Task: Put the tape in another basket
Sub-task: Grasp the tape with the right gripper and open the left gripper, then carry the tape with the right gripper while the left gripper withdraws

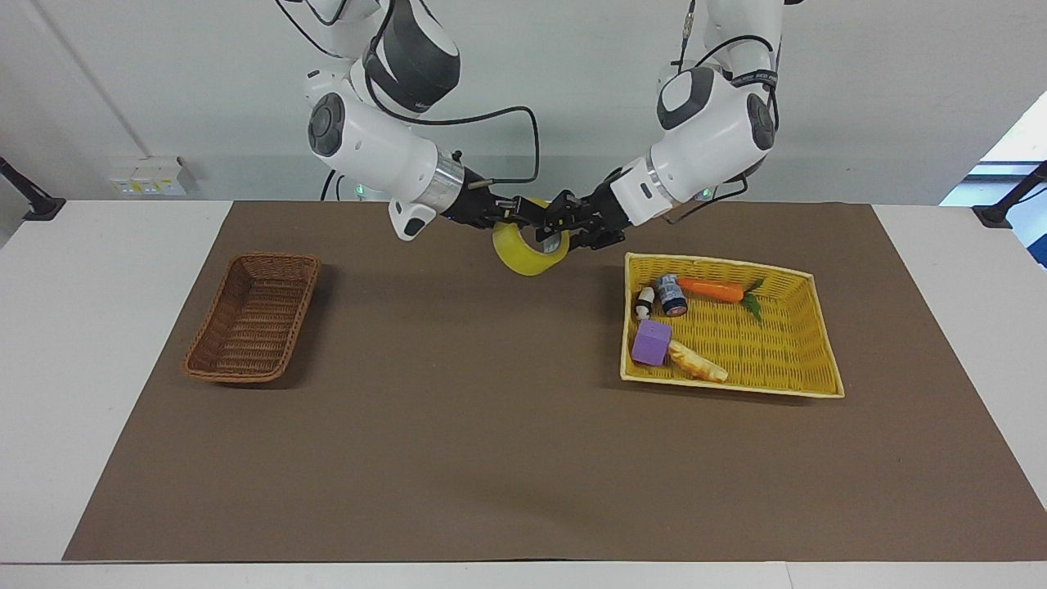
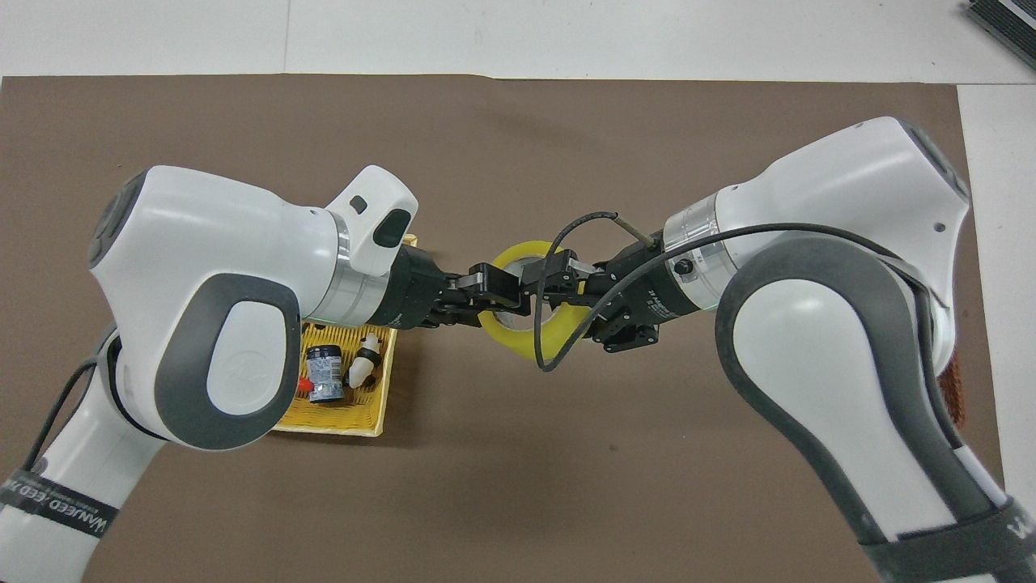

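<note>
Table [image 1: 98,343]: white, flat, covered across its middle by a brown matte mat [image 1: 491,458].

Tray [image 1: 826,384]: bright yellow, woven, wide and shallow with flared walls, at the left arm's end of the table.

Basket [image 1: 221,327]: dark brown wicker, narrow, rectangular, deeper-walled, nothing seen in it, at the right arm's end. It lies well apart from the tray.

Tape [image 1: 527,258]: a wide roll of translucent yellow film on a white core ring. It hangs in the air, tilted, over the mat between tray and basket, with both grippers at its upper rim.

Right gripper [image 1: 517,214]: over the mat, its tip on the roll's upper wall and apparently pinching that wall between outer film and core.

Left gripper [image 1: 563,229]: at the same rim from the tray's side. Whether it is spread or clamped cannot be told.

Tray contents: purple block [image 1: 651,342], orange carrot [image 1: 710,288] with green top, a pale bread-like piece [image 1: 697,363], a small can [image 1: 672,296], a small black-and-white panda toy.

Handling assessment:
- The roll is judged stiff and moderately heavy for its bulk.
- The outer film is smooth and likely slippery.
- The core is rigid.
- The soundest hold is across the wall, one finger inside the core and one outside. A grip across the full width would likely exceed the jaws.
- Held at one rim point, the roll may swing or pivot.
- The basket is narrow, so the roll should be lowered centrally before release.
</note>
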